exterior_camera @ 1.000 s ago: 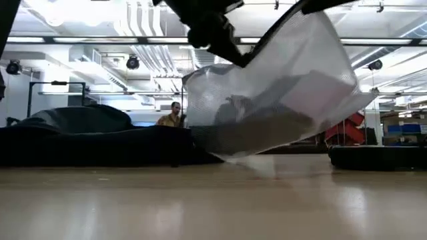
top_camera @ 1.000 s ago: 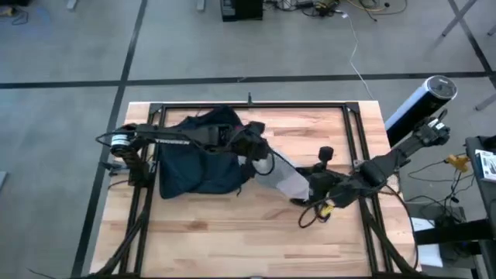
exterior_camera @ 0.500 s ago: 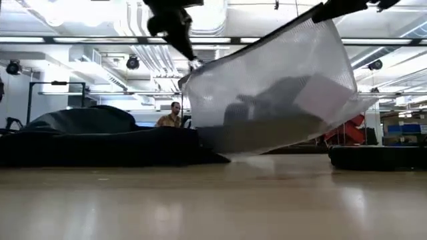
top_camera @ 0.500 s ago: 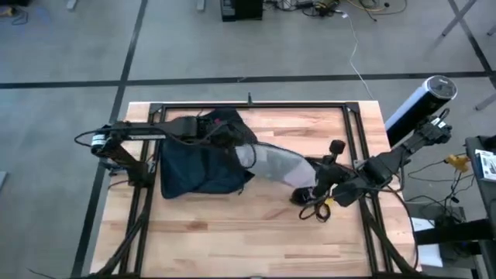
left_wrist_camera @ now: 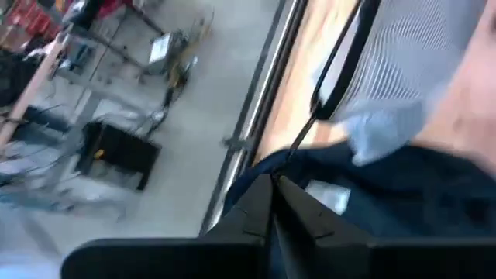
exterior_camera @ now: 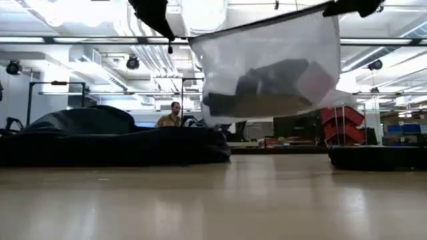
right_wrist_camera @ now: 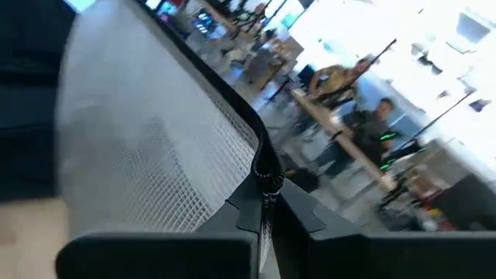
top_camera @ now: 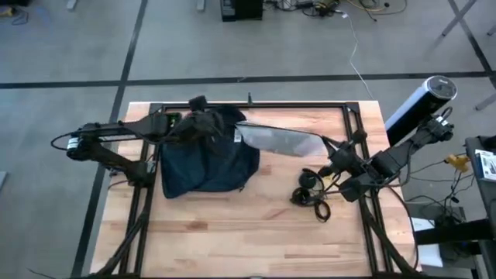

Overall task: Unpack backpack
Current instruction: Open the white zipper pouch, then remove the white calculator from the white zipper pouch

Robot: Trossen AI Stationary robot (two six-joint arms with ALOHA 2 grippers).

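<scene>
A silvery mesh pouch [top_camera: 280,140] is held clear of the table, pinched by the right gripper [top_camera: 339,149] – extraction looks complete. The backpack [top_camera: 205,159] lies at the table's left, the pouch's thin cord pinched by the left gripper [top_camera: 191,124]. Next, the pouch likely needs setting down beside the headphones [top_camera: 311,194].

Grey tiled floor [top_camera: 232,46] around the wooden table [top_camera: 256,225]. Bright ceiling lights [exterior_camera: 60,40], white ducts overhead. 1 person [exterior_camera: 175,115] far behind.

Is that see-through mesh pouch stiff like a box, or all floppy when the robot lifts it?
Probably floppy: the mesh pouch hangs off the table from its top edge, held by the right tool, and its body sags. The dark things inside gather low, so it likely swings a bit. It looks light, though that's a guess.
</scene>
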